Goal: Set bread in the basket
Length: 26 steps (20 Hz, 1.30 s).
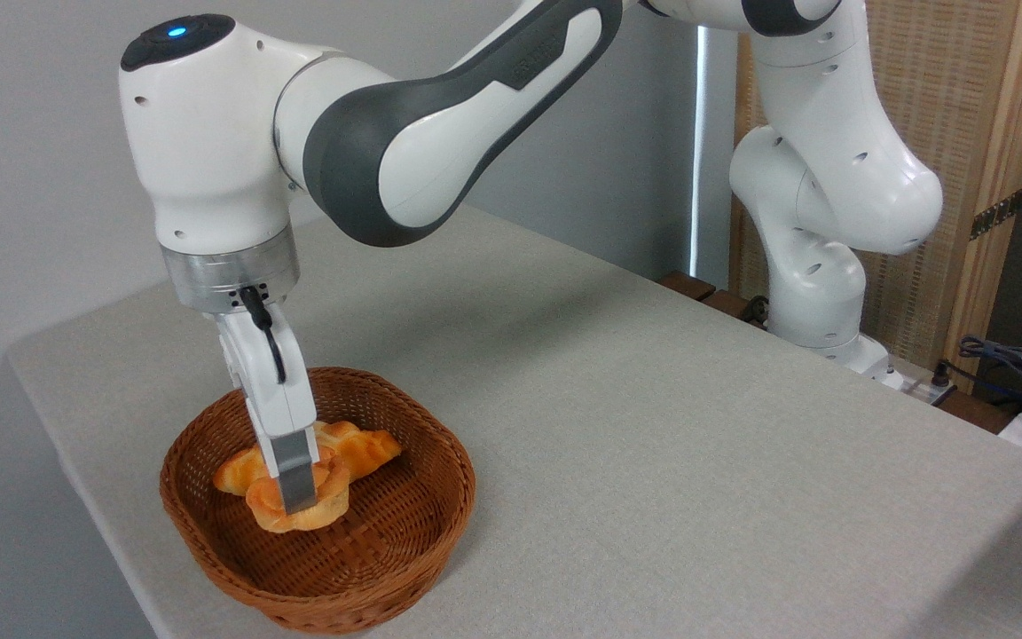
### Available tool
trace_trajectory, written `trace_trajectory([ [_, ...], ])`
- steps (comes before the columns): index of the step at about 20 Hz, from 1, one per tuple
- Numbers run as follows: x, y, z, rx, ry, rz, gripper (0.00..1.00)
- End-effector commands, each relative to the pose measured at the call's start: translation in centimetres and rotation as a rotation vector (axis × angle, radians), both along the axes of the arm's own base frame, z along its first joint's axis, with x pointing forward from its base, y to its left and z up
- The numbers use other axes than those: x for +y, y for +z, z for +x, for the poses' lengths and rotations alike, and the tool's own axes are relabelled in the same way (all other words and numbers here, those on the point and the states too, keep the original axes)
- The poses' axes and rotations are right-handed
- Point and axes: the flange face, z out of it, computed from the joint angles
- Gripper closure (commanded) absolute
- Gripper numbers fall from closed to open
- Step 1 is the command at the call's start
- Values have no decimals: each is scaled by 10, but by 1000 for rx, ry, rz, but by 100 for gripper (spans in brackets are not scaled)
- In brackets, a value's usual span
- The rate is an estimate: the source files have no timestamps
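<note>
Bun (298, 508) in the lower left of the frame, down inside the basket (422, 524) and touching a longer braided loaf (360, 448) behind it, gripper (297, 497) opening at its top. Likely snags from here: sticking to a finger on release and lifting back out, or rolling against the loaf if let go while tilted. Faint raised lettering on the arm's (440, 133) dark band at upper centre, too small to read; no other labels or brands legible.
</note>
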Motion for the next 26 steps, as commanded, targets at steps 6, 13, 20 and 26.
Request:
trace_trajectory([
  [6, -3, 5, 0, 2, -10, -1, 0],
  [13, 14, 45, -17, -11, 16, -5, 0],
  [20, 39, 114, -55, -16, 177, -15, 0],
  [26, 38, 126, -86, 58, 251, 2, 0],
])
